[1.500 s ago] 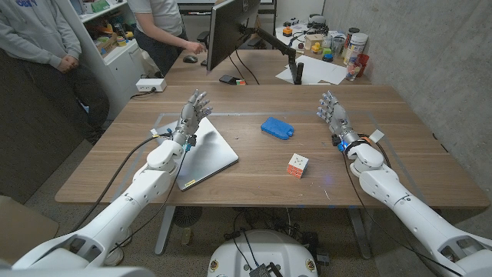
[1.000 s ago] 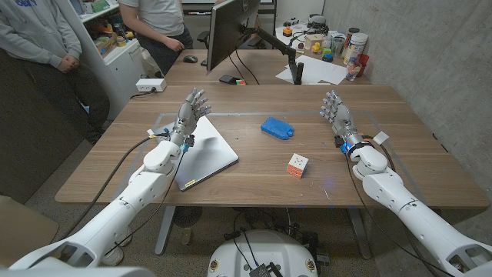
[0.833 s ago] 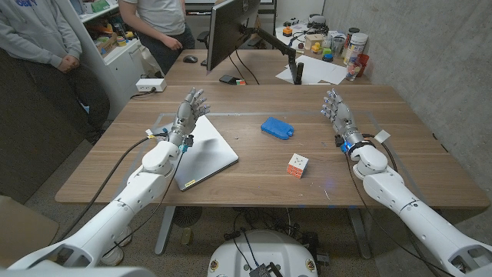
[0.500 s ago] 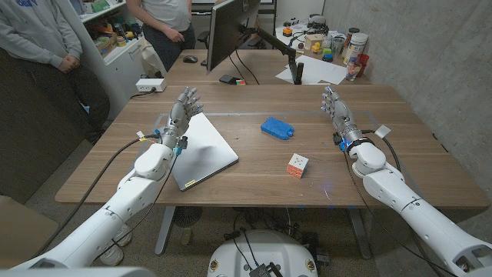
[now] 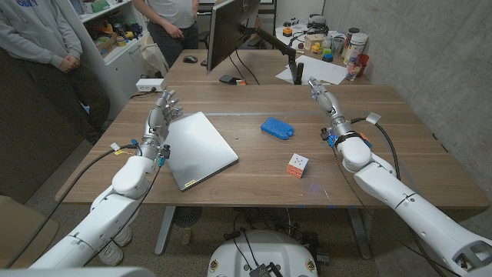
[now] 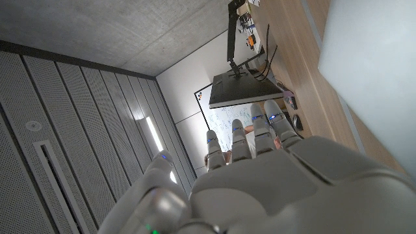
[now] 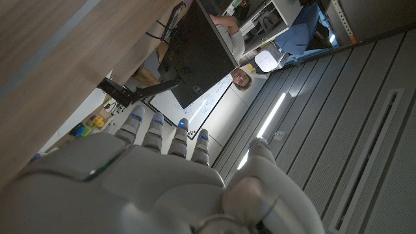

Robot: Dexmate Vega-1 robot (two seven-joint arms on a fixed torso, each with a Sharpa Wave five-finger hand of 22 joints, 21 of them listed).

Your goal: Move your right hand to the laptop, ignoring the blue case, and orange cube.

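Laptop (image 5: 201, 148) well apart from right hand (image 5: 326, 102)

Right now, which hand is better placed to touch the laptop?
Left. The left hand is right beside the laptop. The right hand is across the table, beyond the blue case and orange cube.

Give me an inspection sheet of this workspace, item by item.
Surface: wooden table, bare wood between things.
Job's things: closed silver laptop on the robot's left; blue case mid-table; cube nearer the robot.
Clutter: white power socket box at the table's far left corner.
Hands: left hand beside the laptop's far corner, holding nothing; right hand on the far right, fingers extended, away from the laptop.
Cables: wires run along both forearms.
Surroundings: monitor, cluttered desk behind, two people at back left.
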